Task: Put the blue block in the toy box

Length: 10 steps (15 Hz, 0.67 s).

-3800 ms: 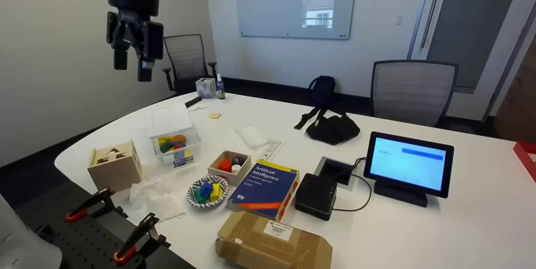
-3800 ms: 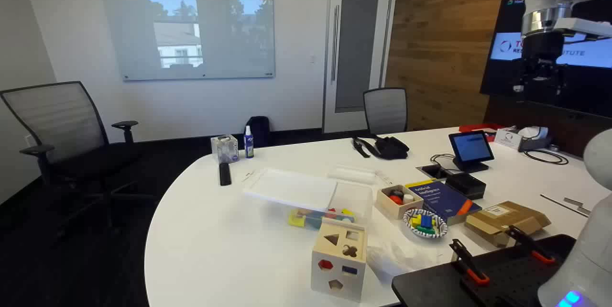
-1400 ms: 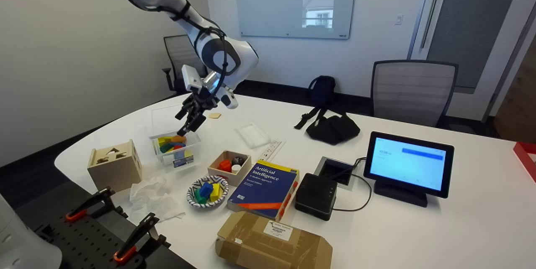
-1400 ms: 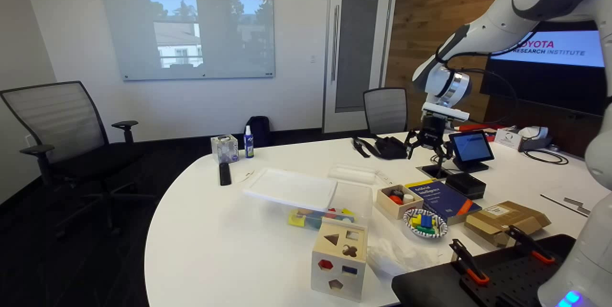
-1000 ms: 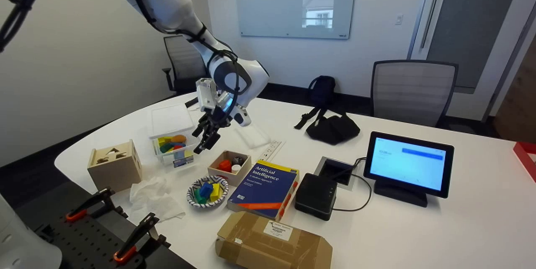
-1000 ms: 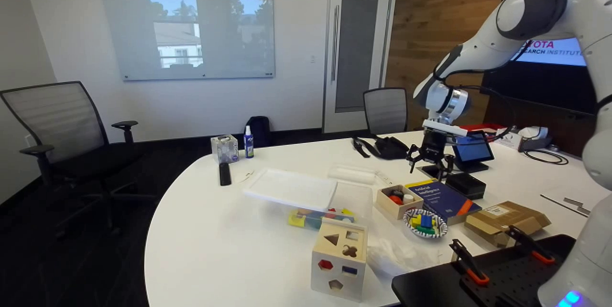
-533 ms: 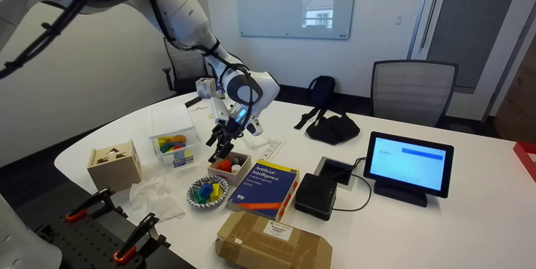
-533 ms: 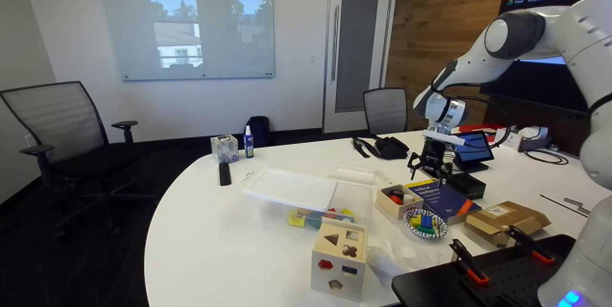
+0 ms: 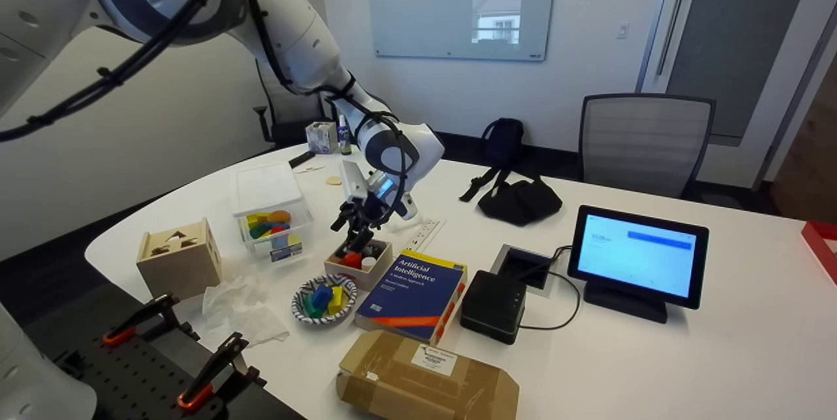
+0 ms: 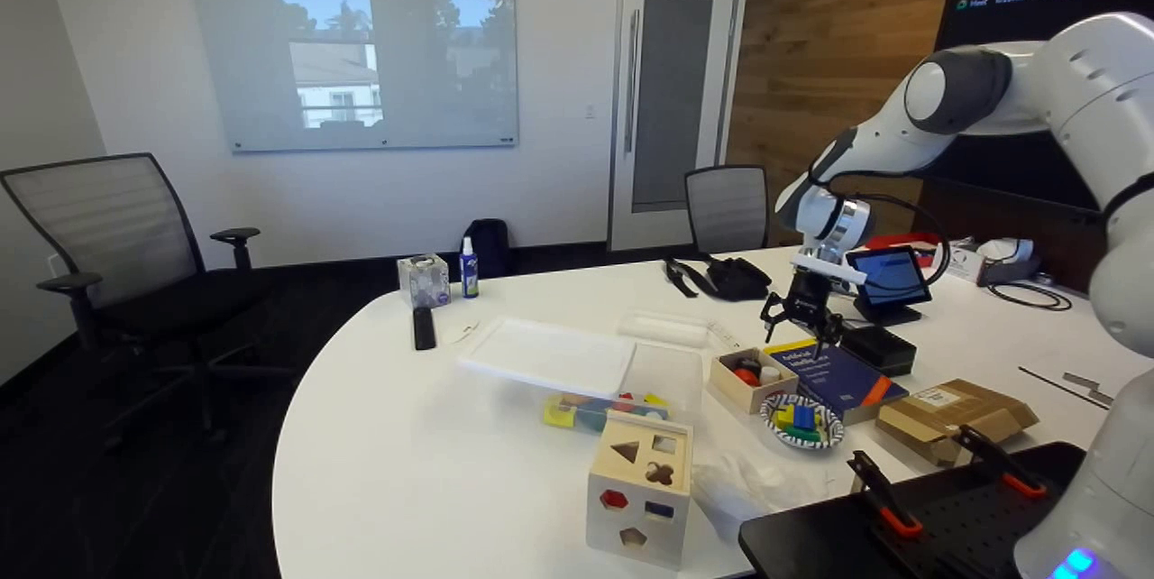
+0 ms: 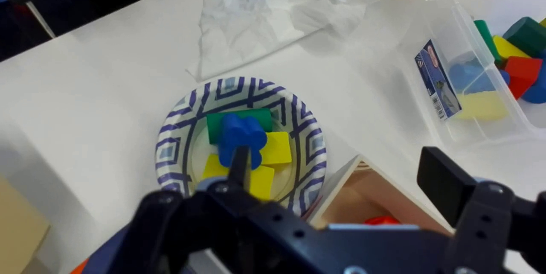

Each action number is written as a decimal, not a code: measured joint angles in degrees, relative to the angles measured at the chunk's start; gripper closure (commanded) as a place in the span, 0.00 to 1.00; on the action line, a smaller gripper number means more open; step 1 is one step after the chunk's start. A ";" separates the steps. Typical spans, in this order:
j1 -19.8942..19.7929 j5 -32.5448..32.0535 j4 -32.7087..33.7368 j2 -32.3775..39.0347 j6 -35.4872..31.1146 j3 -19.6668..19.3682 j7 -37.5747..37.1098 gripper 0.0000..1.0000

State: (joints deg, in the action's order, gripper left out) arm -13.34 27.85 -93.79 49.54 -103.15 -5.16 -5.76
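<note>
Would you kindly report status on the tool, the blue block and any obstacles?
Tool open, empty. Blue block in patterned bowl among yellow blocks and green block. Crumpled white sheet between bowl and toy box, possibly in the way.

Counted in the patterned bowl point(image 11: 309, 150): one blue clover-shaped block point(image 11: 238, 131), one long green block point(image 11: 215, 126), two yellow blocks point(image 11: 277, 148). In the open wooden tray point(image 10: 732, 390): one red piece point(image 9: 352, 260), one black piece point(image 9: 374, 250), one white piece point(image 9: 369, 264). Beyond those, one wooden toy box point(image 10: 636, 516), with six cut-out holes point(image 10: 625, 451) showing in an exterior view; one clear plastic tub point(image 9: 305, 237), holding loose blocks point(image 11: 523, 75) too jumbled to count; two orange-handled clamps point(image 9: 211, 366); two mesh office chairs point(image 9: 644, 145); one Artificial Intelligence textbook point(image 9: 410, 299); one cardboard package point(image 9: 425, 386); one spray bottle point(image 10: 470, 272); one two-fingered gripper point(image 11: 337, 158).
</note>
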 measured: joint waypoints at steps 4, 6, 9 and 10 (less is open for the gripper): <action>-0.41 0.04 0.60 0.19 0.00 0.38 0.04 0.00; -0.41 0.04 0.61 0.20 0.00 0.38 0.04 0.00; -0.41 -0.06 0.61 0.25 0.00 0.38 -0.03 0.00; -0.41 -0.14 0.61 0.39 0.00 0.38 -0.13 0.00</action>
State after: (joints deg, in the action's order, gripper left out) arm -13.75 27.71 -93.18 49.93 -103.15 -4.78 -5.89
